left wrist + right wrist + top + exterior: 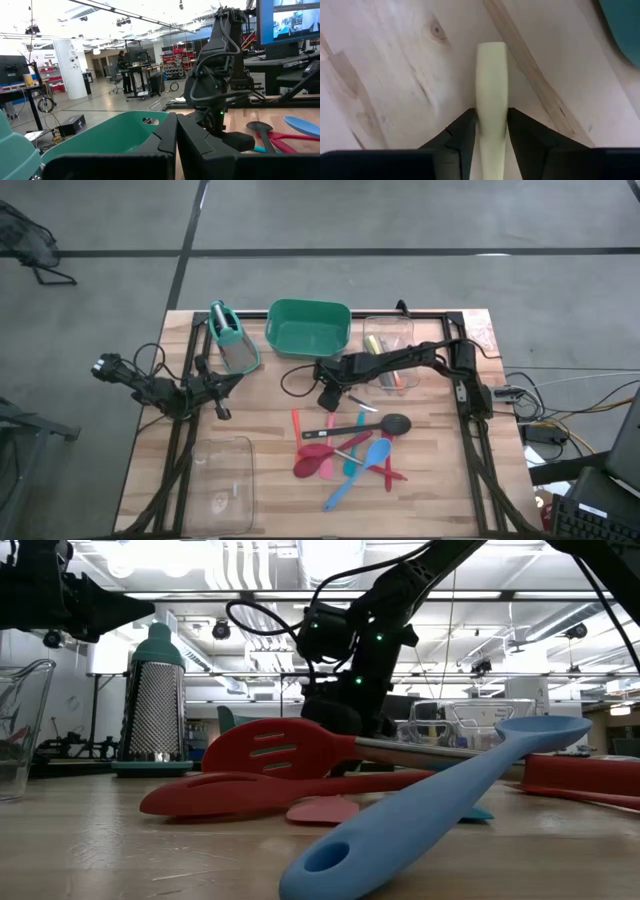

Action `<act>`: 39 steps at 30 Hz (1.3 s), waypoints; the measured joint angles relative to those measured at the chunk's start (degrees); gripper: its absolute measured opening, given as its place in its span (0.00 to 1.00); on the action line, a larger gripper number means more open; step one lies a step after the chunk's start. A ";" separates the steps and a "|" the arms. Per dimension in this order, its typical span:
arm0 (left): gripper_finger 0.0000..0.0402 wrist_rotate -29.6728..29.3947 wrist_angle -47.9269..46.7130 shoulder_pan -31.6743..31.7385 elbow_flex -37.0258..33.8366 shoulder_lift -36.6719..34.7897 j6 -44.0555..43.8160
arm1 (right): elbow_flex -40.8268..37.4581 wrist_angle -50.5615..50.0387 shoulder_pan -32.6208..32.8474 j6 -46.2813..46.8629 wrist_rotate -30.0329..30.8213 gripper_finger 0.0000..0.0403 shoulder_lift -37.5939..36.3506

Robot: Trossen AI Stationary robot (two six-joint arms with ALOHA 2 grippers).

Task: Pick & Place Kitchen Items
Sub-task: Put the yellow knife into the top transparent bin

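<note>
The blue spoon [440,795] and red spatulas [280,755] lie in a heap near the table's [270,470] front edge. Behind them the right gripper [489,131] pinches a pale handle [491,80]. The left gripper [176,131] waits closed and empty by the left edge.

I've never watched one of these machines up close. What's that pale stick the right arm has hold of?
The stick is a slim, pale cream handle, smooth, widening slightly toward a rounded end. What it is made of is unclear. It lies along the wooden table, pinched between the right end effector's two dark fingers. Its other end is a thin metal blade, so the tool it belongs to is a knife.
</note>
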 joint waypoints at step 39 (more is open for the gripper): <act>0.03 0.00 -0.23 0.01 0.00 0.02 0.00 | 5.29 -2.62 1.27 -2.63 3.24 0.17 -12.13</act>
